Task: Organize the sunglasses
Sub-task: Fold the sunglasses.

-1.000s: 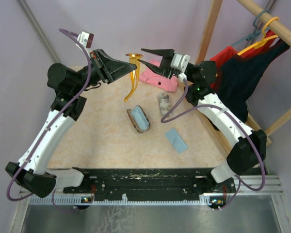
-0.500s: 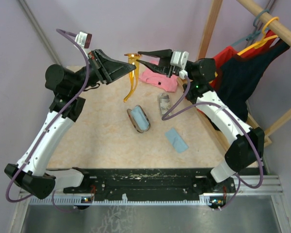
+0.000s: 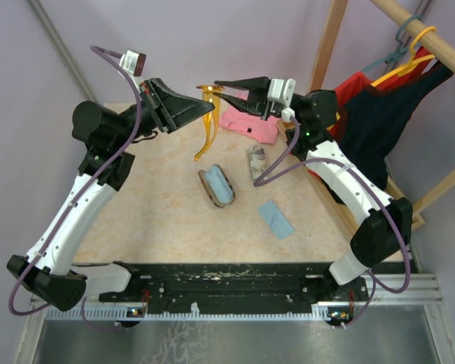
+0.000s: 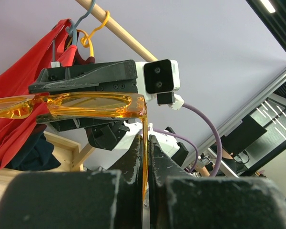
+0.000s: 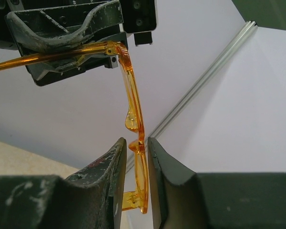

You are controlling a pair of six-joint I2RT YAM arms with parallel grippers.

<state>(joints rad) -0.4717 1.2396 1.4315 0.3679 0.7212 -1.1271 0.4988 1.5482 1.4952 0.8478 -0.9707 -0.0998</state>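
Observation:
The orange-amber sunglasses (image 3: 205, 136) hang in the air above the far side of the table. My left gripper (image 3: 205, 107) is shut on one thin arm of them, which runs up between its fingers (image 4: 133, 157) in the left wrist view, with the amber lenses (image 4: 93, 105) above. My right gripper (image 3: 216, 85) has closed in from the right onto the front frame (image 5: 133, 109). The frame lies against one finger (image 5: 155, 157), with only a sliver of light at the other. The second arm dangles down toward the table.
An open brown case (image 3: 218, 186) with a blue lining lies mid-table, a small grey-patterned case (image 3: 256, 161) to its right. A light blue cloth (image 3: 276, 219) lies nearer, a pink cloth (image 3: 249, 121) at the back. Clothes hang on a wooden rail (image 3: 409, 30) at the right.
My right gripper has moved slightly left onto the sunglasses' front frame and its jaws have narrowed around it. The left gripper has kept its hold and barely moved.

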